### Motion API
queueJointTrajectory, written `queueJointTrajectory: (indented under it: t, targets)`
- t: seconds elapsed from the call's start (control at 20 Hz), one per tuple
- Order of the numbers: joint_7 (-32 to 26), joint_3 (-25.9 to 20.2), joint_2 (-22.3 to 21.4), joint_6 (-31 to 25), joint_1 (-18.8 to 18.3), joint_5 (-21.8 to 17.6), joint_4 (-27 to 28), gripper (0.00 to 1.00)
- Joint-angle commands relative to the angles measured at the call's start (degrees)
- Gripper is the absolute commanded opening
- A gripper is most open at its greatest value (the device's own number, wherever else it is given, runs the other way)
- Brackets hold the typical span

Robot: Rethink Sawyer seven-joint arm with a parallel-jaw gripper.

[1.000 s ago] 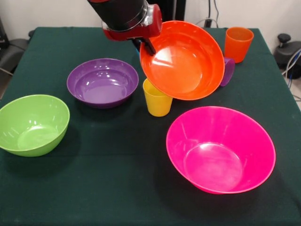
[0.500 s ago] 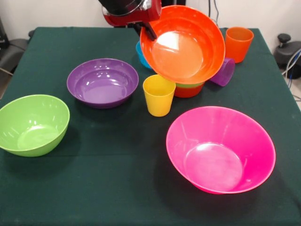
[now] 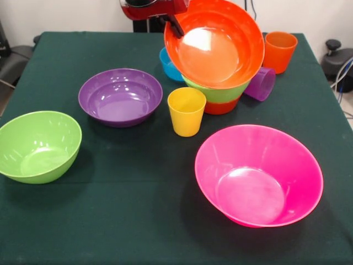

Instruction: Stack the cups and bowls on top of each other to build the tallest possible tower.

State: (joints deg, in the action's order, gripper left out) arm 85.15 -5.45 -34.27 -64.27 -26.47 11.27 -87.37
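Front view: The end effector (image 3: 175,26) enters from the top edge and pinches the rim of the large orange bowl (image 3: 215,44). That bowl is held tilted, its opening facing the camera, above a green bowl (image 3: 218,91) that sits nested in a small orange bowl (image 3: 222,106) on the bench (image 3: 110,193). Whether the large orange bowl touches the green bowl beneath it cannot be determined.

A small blue bowl (image 3: 168,66) stands just behind this group, partly hidden. A purple cup (image 3: 262,84) lies on its side to the right of the group, with an upright orange cup (image 3: 279,51) behind it. A yellow cup (image 3: 186,111) stands upright just in front of the nested bowls.

The huge pink bowl (image 3: 259,174) rests upright at the near right of the bench, apart from the other items. A purple bowl (image 3: 120,96) stands left of the yellow cup, and a second green bowl (image 3: 37,146) stands at the near left edge.
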Motion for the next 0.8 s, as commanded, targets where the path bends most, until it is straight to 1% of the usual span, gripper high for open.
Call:
queueJointTrajectory:
  t: [0.05,0.25,0.6,0.8]
  targets:
    - [-0.5,-6.9,0.6,-5.2,0.0,-0.6,-1.6,0.0]
    - [-0.8,-7.4,1.6,-6.8,0.0,-1.1,-0.3,0.0]
    - [-2.1,-8.1,2.5,-6.4,-0.8,-2.0,-0.9,0.0]
    - [-2.6,-7.6,2.4,-6.8,-1.0,-3.7,-0.7,0.0]
